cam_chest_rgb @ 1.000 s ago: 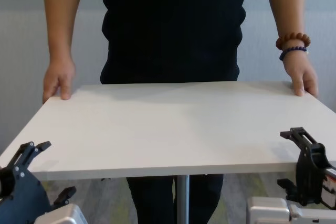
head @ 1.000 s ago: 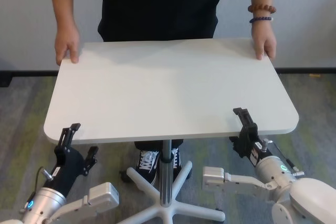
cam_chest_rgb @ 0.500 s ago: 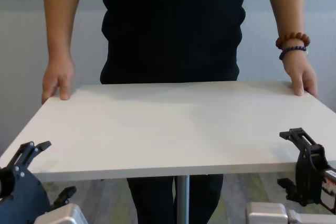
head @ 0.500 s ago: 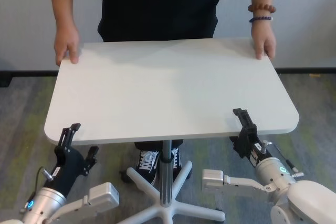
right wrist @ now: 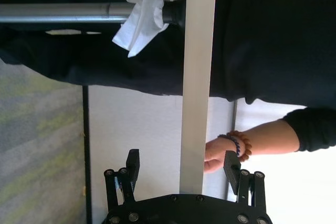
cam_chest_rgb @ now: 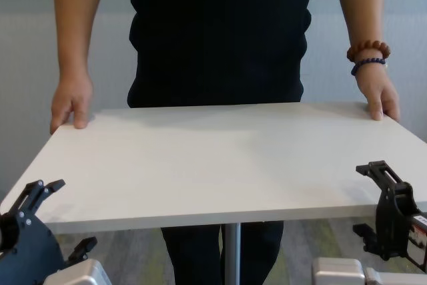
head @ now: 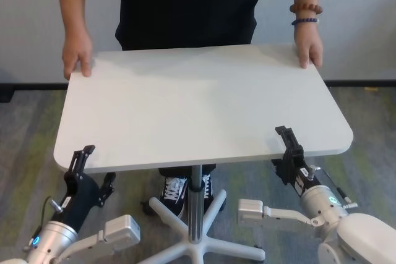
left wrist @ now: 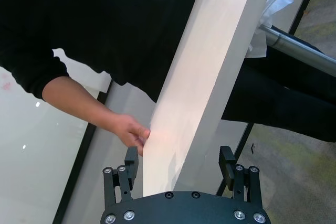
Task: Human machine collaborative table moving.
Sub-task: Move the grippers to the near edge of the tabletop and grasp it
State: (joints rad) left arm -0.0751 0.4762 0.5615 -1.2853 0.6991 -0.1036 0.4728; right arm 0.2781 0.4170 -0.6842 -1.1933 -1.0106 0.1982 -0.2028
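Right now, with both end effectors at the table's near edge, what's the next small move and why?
Probably close both: the left end effector and right end effector each straddle the tabletop edge with fingers open, gaps visible, while the person's hands already hold the far corners.

Table, human and machine, mid-frame, head view.
Table (head: pixel 204 106): white rectangular top, rounded corners, level, on a slim silver pole (head: pixel 195 205); fills the centre of the frame. Human (head: pixel 189 4): black shirt, upper centre, a hand on each far corner, bead bracelets (head: pixel 305 14) on the wrist at upper right. Machine: left gripper (head: pixel 86 168) at lower left and right gripper (head: pixel 283 149) at lower right, black fingers spread above and below the near edge.
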